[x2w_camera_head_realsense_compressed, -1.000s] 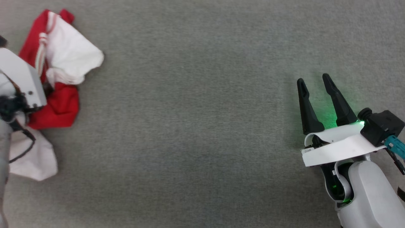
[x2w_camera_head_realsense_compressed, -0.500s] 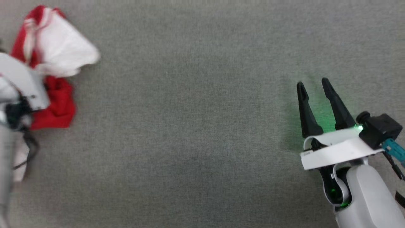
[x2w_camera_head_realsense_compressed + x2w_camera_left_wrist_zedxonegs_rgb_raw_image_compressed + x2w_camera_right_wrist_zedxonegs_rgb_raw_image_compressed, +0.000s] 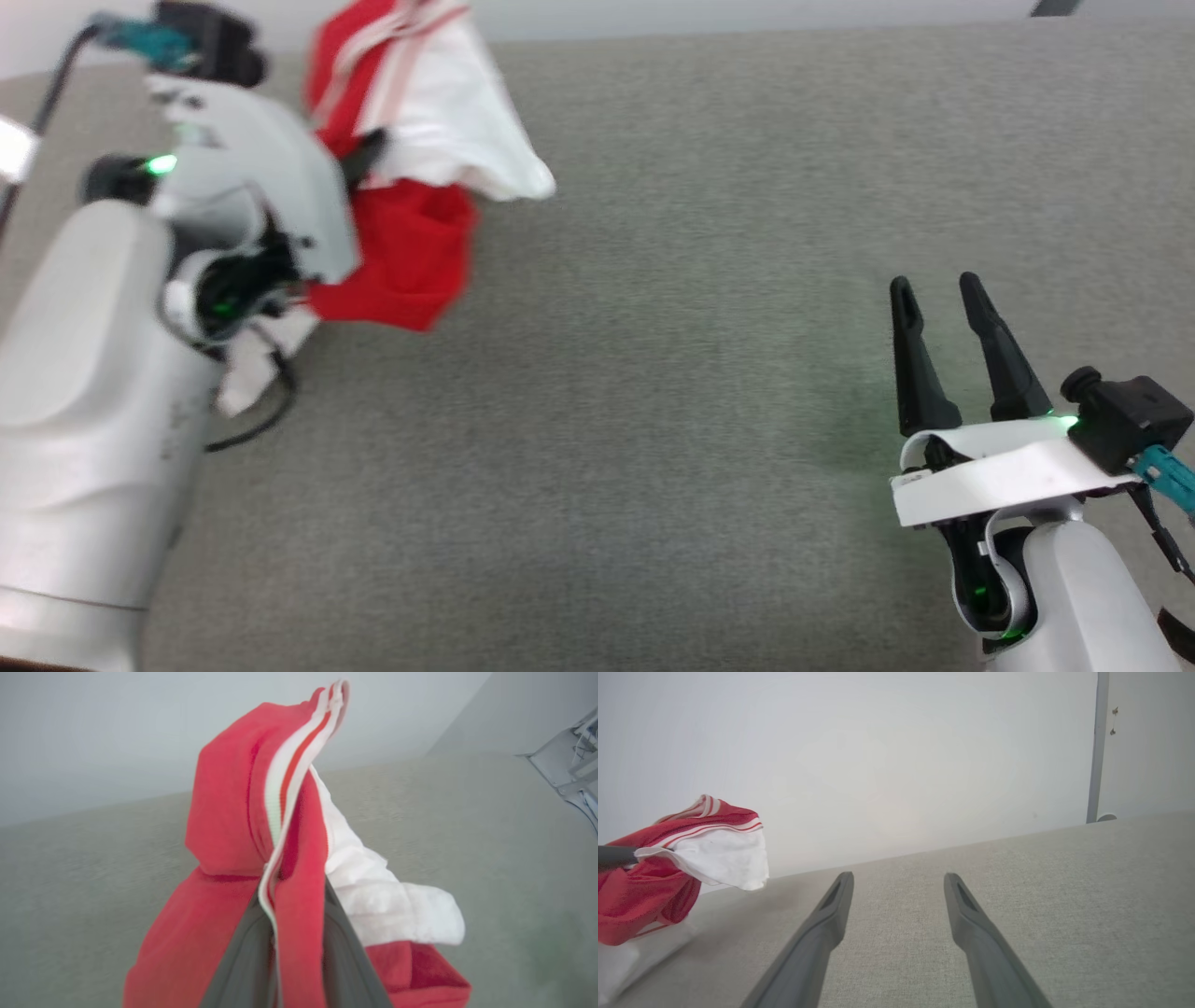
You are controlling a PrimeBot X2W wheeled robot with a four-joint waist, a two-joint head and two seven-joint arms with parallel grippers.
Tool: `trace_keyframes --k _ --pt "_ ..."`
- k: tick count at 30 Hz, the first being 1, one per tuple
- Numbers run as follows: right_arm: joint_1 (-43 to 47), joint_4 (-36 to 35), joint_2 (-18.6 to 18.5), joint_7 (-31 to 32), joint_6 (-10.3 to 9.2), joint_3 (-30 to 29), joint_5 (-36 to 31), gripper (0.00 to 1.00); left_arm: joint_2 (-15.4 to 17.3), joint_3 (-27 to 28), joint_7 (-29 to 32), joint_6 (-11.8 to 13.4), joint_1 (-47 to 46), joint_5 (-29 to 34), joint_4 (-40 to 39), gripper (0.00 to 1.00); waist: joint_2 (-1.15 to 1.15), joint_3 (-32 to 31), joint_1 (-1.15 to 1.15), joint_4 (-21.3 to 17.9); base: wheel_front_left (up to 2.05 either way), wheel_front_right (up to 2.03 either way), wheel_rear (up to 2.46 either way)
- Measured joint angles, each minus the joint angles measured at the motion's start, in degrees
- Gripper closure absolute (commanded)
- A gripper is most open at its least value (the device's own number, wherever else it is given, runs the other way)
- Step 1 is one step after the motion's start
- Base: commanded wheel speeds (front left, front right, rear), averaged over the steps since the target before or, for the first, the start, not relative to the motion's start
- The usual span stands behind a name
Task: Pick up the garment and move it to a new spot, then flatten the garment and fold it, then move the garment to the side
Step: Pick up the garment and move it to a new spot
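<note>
Grey textured surface (image 3: 653, 420), plain pale wall (image 3: 878, 765) behind, thin grey vertical strip (image 3: 1099, 746)

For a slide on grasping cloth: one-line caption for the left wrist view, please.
Left gripper clamps a bunched fold of the red-and-white garment, holding it above the grey surface.

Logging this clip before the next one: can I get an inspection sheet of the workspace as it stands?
Surface: grey fabric-covered table, no stains seen.
Job's things: red jersey, bunched and partly lifted, its red-and-white striped trim between the fingers; a white part trails beside the left forearm.
Clutter: nothing seen.
Grippers: left gripper shut on the red jersey; right gripper open, holding nothing, over bare table.
Cables: black cable loops beside the left forearm; teal connector at the right wrist.
Surroundings: pale wall behind the table; grey vertical strip on it.
</note>
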Motion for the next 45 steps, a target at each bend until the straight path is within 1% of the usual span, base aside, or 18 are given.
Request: trace_keyframes --k 2,5,9,12,15,18,19,21,25,29,32,36,40,41,42,43,44,45 --pt "0.2 -0.3 0.2 0.0 0.0 -0.6 0.7 0.0 -1.3 -1.0 2.8 0.0 0.0 -1.9 -4.2 1.0 0.0 -0.1 0.0 -1.2 0.0 0.0 0.0" --pt "0.7 -0.8 0.4 0.0 0.0 -1.4 2.0 0.0 -2.9 -3.2 7.3 0.0 -0.2 -2.8 -10.0 1.0 0.0 0.0 0.0 -3.4 0.0 0.0 0.0" --pt "0.6 -1.5 0.4 0.0 0.0 -2.3 5.5 0.0 -6.4 -6.8 12.4 0.7 -0.6 -3.7 -14.4 1.0 0.0 0.8 0.0 -7.0 0.0 0.0 0.0" --pt "0.6 -1.9 0.4 0.0 0.0 -2.6 7.3 0.0 -8.4 -10.1 14.9 0.9 -0.7 -3.3 -14.2 1.0 0.0 1.6 0.0 -10.0 0.0 0.0 0.0" --pt "0.5 -2.0 0.4 0.0 0.0 -2.9 10.2 0.0 -10.3 -13.5 16.7 0.6 -0.7 -3.0 -12.1 1.0 0.0 2.6 0.0 -13.1 0.0 0.0 0.0" --pt "0.3 -1.8 0.4 0.0 0.0 -2.5 12.6 0.0 -12.2 -14.5 16.3 0.4 -0.7 -4.0 -9.3 1.0 0.0 3.7 0.0 -16.4 0.0 0.0 0.0" --pt "0.3 -1.7 0.4 0.0 0.0 -2.4 13.1 0.0 -12.3 -15.0 15.9 0.4 -0.9 -3.8 -8.1 1.0 0.0 4.0 0.0 -17.5 0.0 0.0 0.0" --pt "0.4 -1.5 0.4 0.0 0.0 -1.8 13.9 0.0 -11.7 -16.4 15.6 0.4 -1.8 -2.3 -5.4 1.0 0.0 4.7 0.0 -19.7 0.0 0.0 0.0" --pt "0.7 -1.2 0.4 0.0 0.0 -1.4 15.7 0.0 -9.0 -19.2 15.9 0.3 -2.4 -0.1 0.5 1.0 0.0 5.9 0.0 -23.9 0.0 0.0 0.0" --pt "1.3 -1.3 0.4 0.0 0.0 -2.1 16.0 0.0 -8.0 -22.7 17.2 0.0 -4.4 1.0 3.9 1.0 0.0 6.9 0.0 -27.1 0.0 0.0 0.0" --pt "1.3 -1.6 0.4 0.0 0.0 -2.2 16.1 0.0 -7.0 -26.2 17.9 -0.1 -6.0 1.4 5.0 1.0 0.0 7.6 0.0 -28.5 0.0 0.0 0.0" --pt "1.3 -2.1 0.4 0.0 0.0 -1.7 16.0 0.0 -5.9 -30.9 18.4 -0.1 -8.0 1.1 5.3 1.0 0.0 8.5 0.0 -29.1 0.0 0.0 0.0" --pt "1.1 -2.3 0.4 0.0 0.0 -0.9 15.6 0.0 -5.3 -34.2 16.7 -0.3 -9.3 0.4 5.8 1.0 0.0 9.1 0.0 -29.3 0.0 0.0 0.0" --pt "1.0 -2.3 0.4 0.0 0.0 -0.7 15.6 0.0 -5.1 -34.6 15.7 -0.5 -9.5 0.0 6.2 0.93 0.0 9.1 0.0 -29.3 0.0 0.0 0.0" --pt "0.8 -2.2 0.4 0.0 0.0 -0.6 15.6 0.0 -4.9 -35.2 15.1 -0.6 -9.7 -0.2 6.5 0.72 0.0 9.1 0.0 -29.3 0.0 0.0 0.0" --pt "0.7 -2.2 0.5 0.0 0.0 -0.5 15.4 0.0 -4.9 -35.8 14.5 -0.6 -9.9 -0.3 6.7 0.56 0.0 8.9 0.0 -29.3 0.0 0.0 0.0" --pt "0.6 -2.1 0.5 0.0 0.0 -0.7 15.0 0.0 -5.0 -36.2 13.4 -0.6 -10.0 -0.4 6.8 0.08 0.0 8.8 0.0 -29.2 0.0 0.0 0.0" --pt "0.6 -2.1 0.4 0.0 0.0 -0.8 14.6 0.0 -5.1 -36.4 12.0 -0.6 -10.1 -0.6 7.1 0.08 0.0 8.7 0.0 -28.9 0.0 0.0 0.0"
